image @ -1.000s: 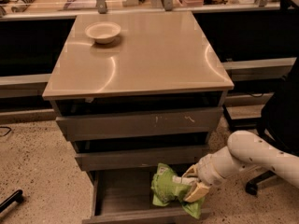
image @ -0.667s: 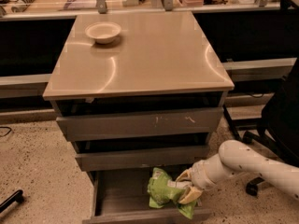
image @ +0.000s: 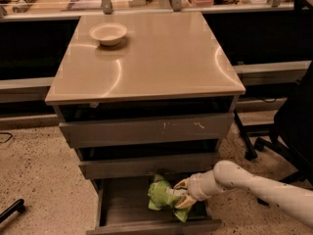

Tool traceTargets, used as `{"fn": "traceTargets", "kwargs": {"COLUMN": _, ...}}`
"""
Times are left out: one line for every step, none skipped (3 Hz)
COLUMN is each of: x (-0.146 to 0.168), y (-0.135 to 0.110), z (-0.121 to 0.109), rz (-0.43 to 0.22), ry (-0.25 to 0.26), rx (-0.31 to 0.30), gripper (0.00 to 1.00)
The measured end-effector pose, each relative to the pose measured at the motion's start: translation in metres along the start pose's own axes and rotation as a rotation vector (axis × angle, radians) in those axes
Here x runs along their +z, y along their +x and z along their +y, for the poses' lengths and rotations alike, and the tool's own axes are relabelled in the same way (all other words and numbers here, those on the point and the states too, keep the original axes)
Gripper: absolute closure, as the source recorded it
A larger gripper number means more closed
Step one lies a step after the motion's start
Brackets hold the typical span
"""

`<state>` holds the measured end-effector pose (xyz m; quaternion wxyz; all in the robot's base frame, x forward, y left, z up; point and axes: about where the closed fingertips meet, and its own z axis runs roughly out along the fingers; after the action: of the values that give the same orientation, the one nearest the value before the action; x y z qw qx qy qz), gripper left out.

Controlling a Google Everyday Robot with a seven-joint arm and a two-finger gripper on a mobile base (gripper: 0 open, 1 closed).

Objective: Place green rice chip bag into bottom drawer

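**Inside the open bottom drawer: bag in the gripper's hold**

At the foot of the cabinet, the bottom drawer [image: 122, 207] is pulled out, and its grey inner tray shows on the left part. The green rice chip bag [image: 160, 198] is within the drawer's opening, toward the right side and close to the front wall. It is wrinkled, and its lower corner hangs near the front edge. I cannot tell if the bag rests on the tray floor or hangs a little above it.

The gripper [image: 182, 194] is also within the drawer's opening, just to the right of the bag. Its two pale fingers are closed on the right edge of the bag, one above and one below, so the bag is pinched between them. The white arm [image: 254, 186] comes in from the lower right and slopes down into the drawer.

Above the bottom drawer, the middle drawer [image: 146, 166] and the top drawer [image: 146, 129] are pushed in. The top drawer has scratched paint on its front. What these two drawers hold is hidden.

On the beige cabinet top [image: 166, 62] stands one pale bowl [image: 108, 33], near the far left corner. Nothing can be seen inside the bowl from this angle. A dark office chair [image: 293, 126] stands to the right of the cabinet, on the speckled floor [image: 39, 175].
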<state>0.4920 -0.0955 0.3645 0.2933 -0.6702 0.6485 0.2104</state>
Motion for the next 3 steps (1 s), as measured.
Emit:
{"fn": "traceTargets", "kwargs": {"x": 0.008, "y": 0.002, "z": 0.002, "rz": -0.009, "ry": -0.003, "rx": 0.01, "gripper": 1.0}}
{"fn": "traceTargets", "kwargs": {"x": 0.008, "y": 0.002, "z": 0.002, "rz": -0.009, "ry": -0.003, "rx": 0.01, "gripper": 1.0}}
{"fn": "traceTargets", "kwargs": {"x": 0.031, "y": 0.025, "z": -0.001, "rz": 0.003, "ry": 0.001, "rx": 0.011, "gripper": 1.0}}
